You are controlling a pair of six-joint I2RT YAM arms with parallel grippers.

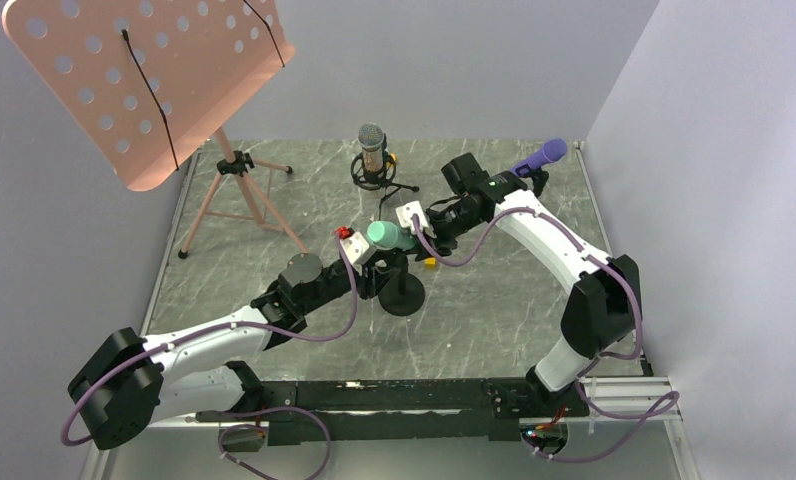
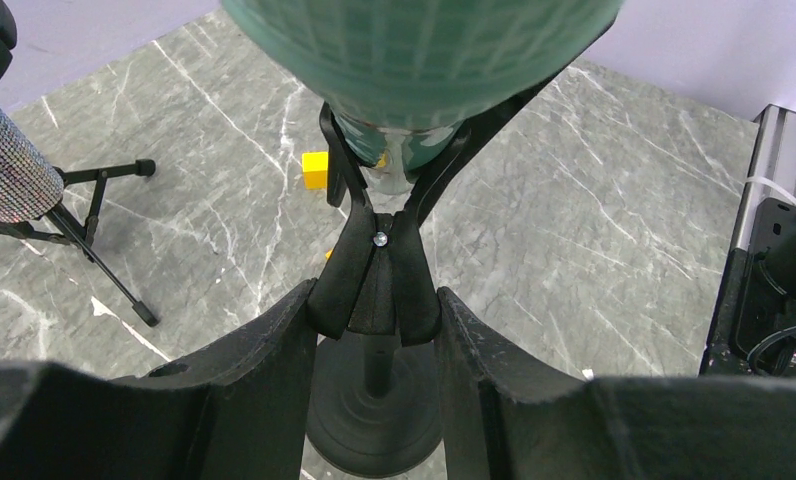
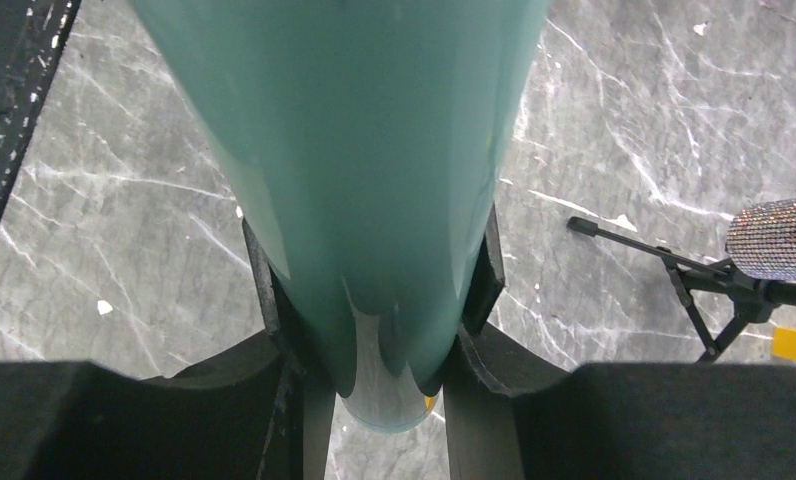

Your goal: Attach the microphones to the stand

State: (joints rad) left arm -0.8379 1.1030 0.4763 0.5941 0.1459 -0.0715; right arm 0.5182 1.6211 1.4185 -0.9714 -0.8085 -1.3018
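The mint green microphone lies in the forked clip of a black round-base stand at mid-table. My left gripper is shut on the stand's clip neck, below the green mesh head. My right gripper is shut on the tail of the green microphone, with the clip's arms on either side of it. The silver-pink microphone stands in a small tripod holder at the back centre. The purple microphone sits in a holder at the back right.
A pink perforated music stand on a tripod fills the back left. A small yellow cube lies beside the round base, and it shows in the left wrist view. Grey walls close the left, back and right sides.
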